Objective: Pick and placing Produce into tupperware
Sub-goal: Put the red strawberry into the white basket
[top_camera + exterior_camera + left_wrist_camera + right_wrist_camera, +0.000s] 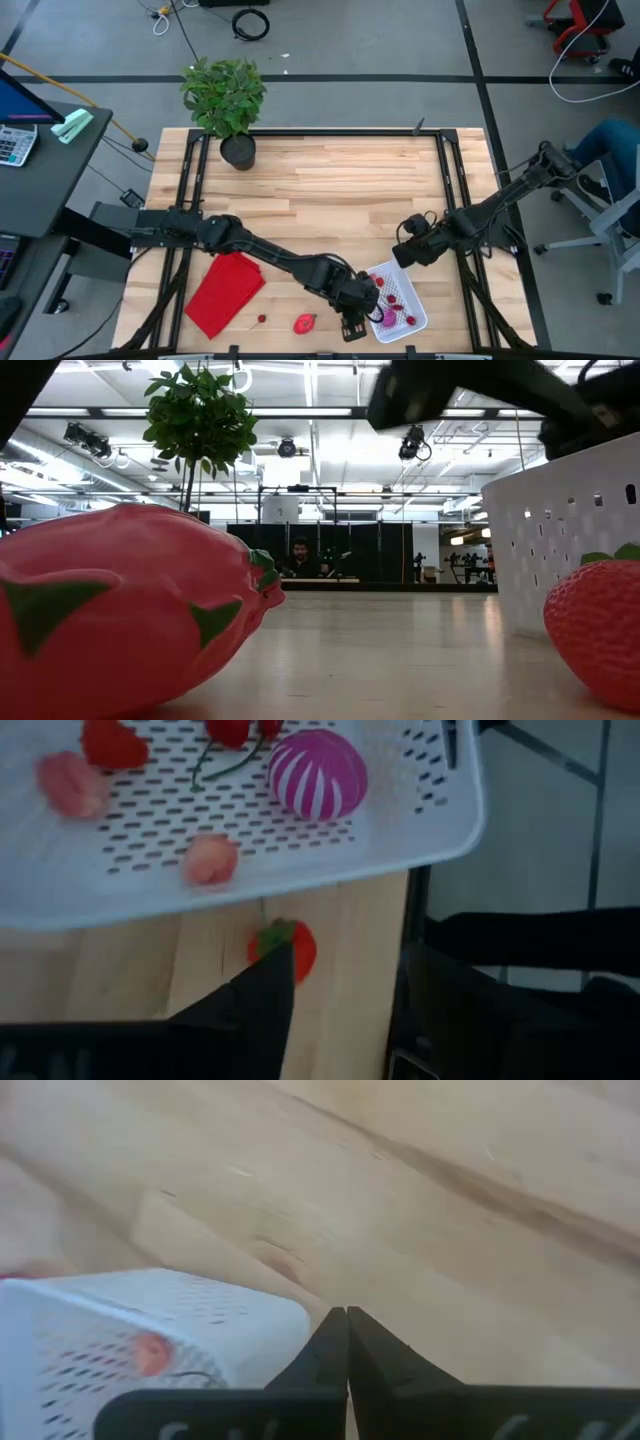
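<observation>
High view: the white tupperware (400,298) sits near the front edge of the bench (330,180), toward its right corner, holding several small red and pink fruits and a striped purple ball (388,318). The left end effector (357,318) hangs at the container's left front side; whether its fingers are apart cannot be told here. The right end effector (405,254) sits just beside the container's back corner. A red cloth (224,292), a cherry (261,319) and a pink dragon fruit (305,323) lie along the front edge, left of the container. A potted plant (227,105) stands at the back edge.

Low view: the dragon fruit (130,610) and a strawberry (598,625) lie on the bench close to the camera, the container wall (560,530) behind the strawberry.

Left wrist view: the left end effector's fingers (265,995) stand apart and empty over a strawberry (284,946) on the bench, just outside the container rim (440,830); the purple ball (317,774) rests inside.

Right wrist view: the right end effector (346,1342) has its fingers pressed together, empty, beside the container corner (270,1315).
</observation>
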